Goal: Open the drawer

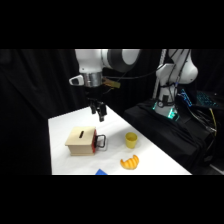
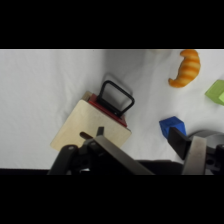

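The gripper (image 1: 100, 113) hangs above the worktop (image 1: 60, 125), well clear of everything, its fingers (image 2: 116, 156) spread apart with nothing between them. Below it and a little toward the camera sits the tan wooden box (image 1: 80, 141), and the drawer (image 1: 94, 143) is on the box's right-hand face in the side view, red front flush, so it looks shut. The black loop handle (image 1: 101, 142) sticks out from that front toward the yellow cup (image 1: 131, 140).

From the wrist, the loop (image 2: 115, 98) lies ahead of the fingers, past the box's top, and sits at an angle to them. That's the risk as I read it: come down without turning and a finger lands on the box's top or the red front instead of through the loop. The box looks light and unanchored too, so a pull may drag the whole thing rather than slide the drawer. The yellow cup sits near the pull path and could get knocked.
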You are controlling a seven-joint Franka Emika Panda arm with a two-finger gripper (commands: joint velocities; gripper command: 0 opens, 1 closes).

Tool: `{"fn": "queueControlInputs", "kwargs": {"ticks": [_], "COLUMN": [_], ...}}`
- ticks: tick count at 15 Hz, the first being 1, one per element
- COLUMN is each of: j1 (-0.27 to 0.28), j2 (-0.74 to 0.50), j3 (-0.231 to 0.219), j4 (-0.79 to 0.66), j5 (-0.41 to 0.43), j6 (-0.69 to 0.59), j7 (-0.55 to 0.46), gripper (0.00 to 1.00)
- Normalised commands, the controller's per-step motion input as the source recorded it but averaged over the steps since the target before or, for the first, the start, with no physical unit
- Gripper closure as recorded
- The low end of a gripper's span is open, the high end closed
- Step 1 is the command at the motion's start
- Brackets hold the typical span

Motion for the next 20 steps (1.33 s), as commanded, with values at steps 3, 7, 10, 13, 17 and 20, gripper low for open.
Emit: {"fn": "queueControlInputs", "kwargs": {"ticks": [3, 7, 10, 13, 17, 20], "j1": [-0.020, -0.018, -0.015, -0.003, -0.034, -0.032], "j2": [-0.02, -0.08, -0.11, -0.07, 0.07, 0.15], "j3": [0.005, -0.028, -0.034, -0.047, -0.055, -0.052], "j4": [-0.03, -0.14, -0.22, -0.23, -0.16, -0.05], "j5": [-0.035, -0.056, -0.067, -0.095, -0.020, 0.011], "j6": [0.07, 0.17, 0.21, 0.31, 0.43, 0.44], "j7": [0.21, 0.35, 0.33, 0.37, 0.25, 0.14], "gripper": [0.00, 0.00, 0.00, 0.00, 0.00, 0.00]}}
